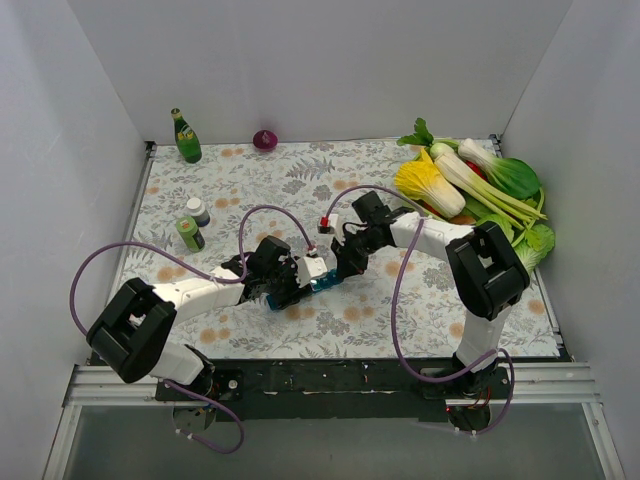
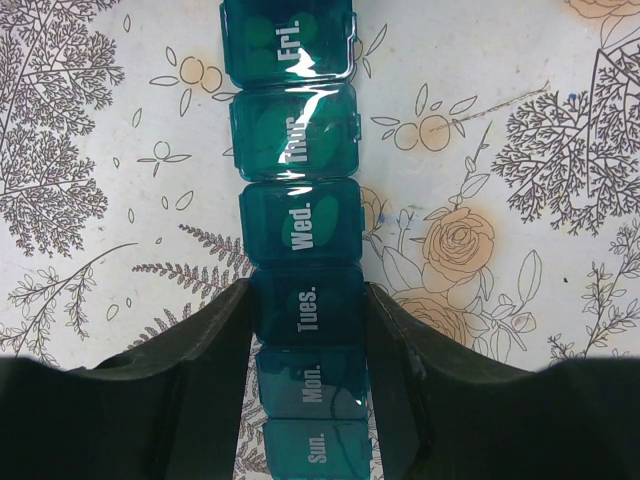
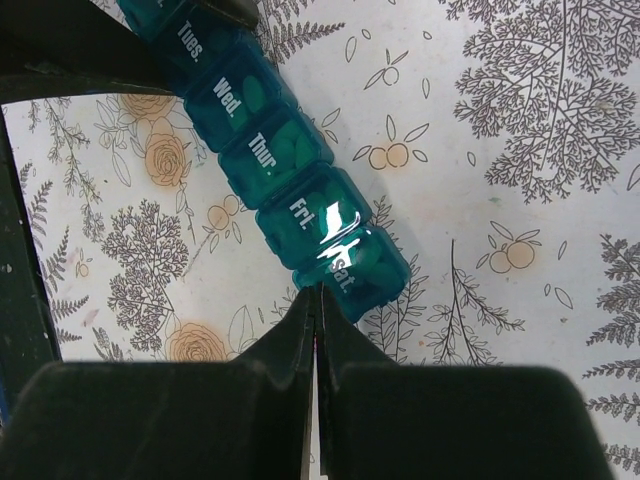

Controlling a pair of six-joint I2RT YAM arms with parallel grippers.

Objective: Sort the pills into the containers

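The teal pill-organizer strip (image 1: 323,283) lies on the floral cloth at the middle, all lids down. In the left wrist view the strip (image 2: 300,225) runs away from me. My left gripper (image 2: 308,300) is shut on it, fingers against both sides at the Tues and Mon compartments. Pale pill shapes show through the Wed, Thur and Fri lids. In the right wrist view the strip (image 3: 280,160) runs diagonally. My right gripper (image 3: 318,292) is shut, its tips touching the near edge of the Sat compartment (image 3: 365,265). From above, the left gripper (image 1: 283,285) and the right gripper (image 1: 345,263) meet over the strip.
A small green jar (image 1: 190,233) and a small white bottle (image 1: 198,210) stand at the left. A green glass bottle (image 1: 186,137) and a purple onion (image 1: 265,139) stand at the back. A pile of leafy vegetables (image 1: 470,180) fills the back right.
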